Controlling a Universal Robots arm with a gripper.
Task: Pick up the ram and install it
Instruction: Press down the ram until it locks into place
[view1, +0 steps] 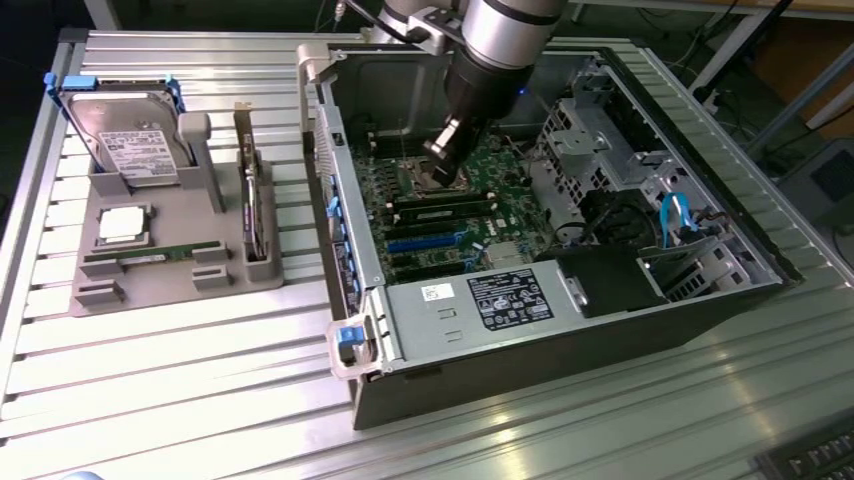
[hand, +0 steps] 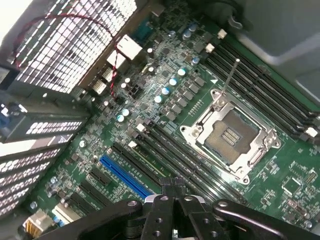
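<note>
One ram in tray, claw over mobo, labels unreadable.

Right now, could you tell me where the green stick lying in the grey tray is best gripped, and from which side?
Probably take the stick across the middle of its long edges, coming straight down from above. It lies lengthwise in the tray with raised grey blocks at both ends, so the middle span looks like the free part. Its thin, flat body suits a narrow pinch.
</note>
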